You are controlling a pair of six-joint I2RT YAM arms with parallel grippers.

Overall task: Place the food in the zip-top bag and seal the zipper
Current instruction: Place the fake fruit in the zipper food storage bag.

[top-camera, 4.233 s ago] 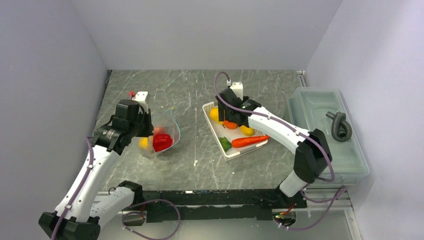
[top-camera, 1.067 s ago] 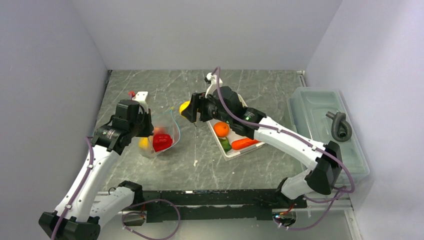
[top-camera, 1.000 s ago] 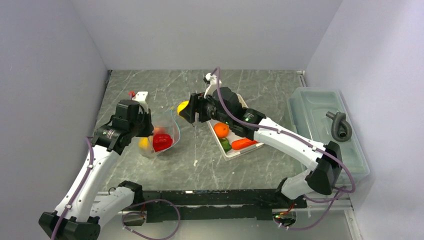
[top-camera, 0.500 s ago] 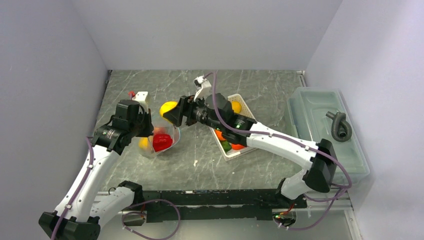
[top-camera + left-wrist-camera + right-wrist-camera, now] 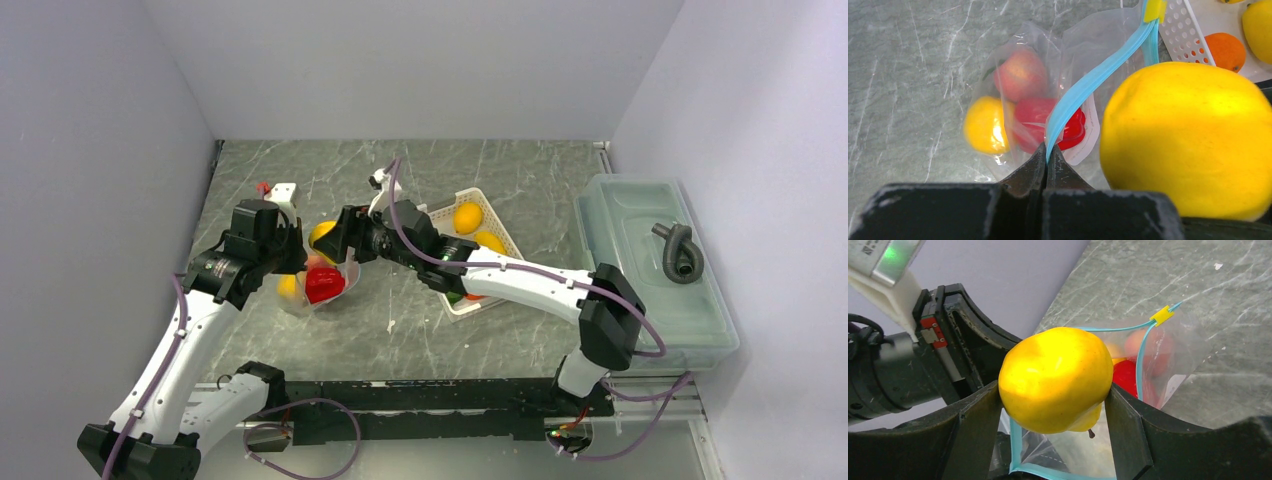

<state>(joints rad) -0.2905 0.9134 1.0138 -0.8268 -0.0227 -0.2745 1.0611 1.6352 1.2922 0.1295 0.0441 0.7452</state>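
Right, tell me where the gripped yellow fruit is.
Top view, left of centre: the yellow fruit is clamped in the right gripper at the open mouth of the bag, beside the left gripper.

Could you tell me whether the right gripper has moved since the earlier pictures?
Yes. The right gripper, holding the yellow fruit, has travelled left, away from the lidded bin, to the zip-top bag mouth.

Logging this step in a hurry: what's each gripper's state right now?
Left gripper: shut on the zipper of the zip-top bag.
Right gripper: shut on the yellow fruit.
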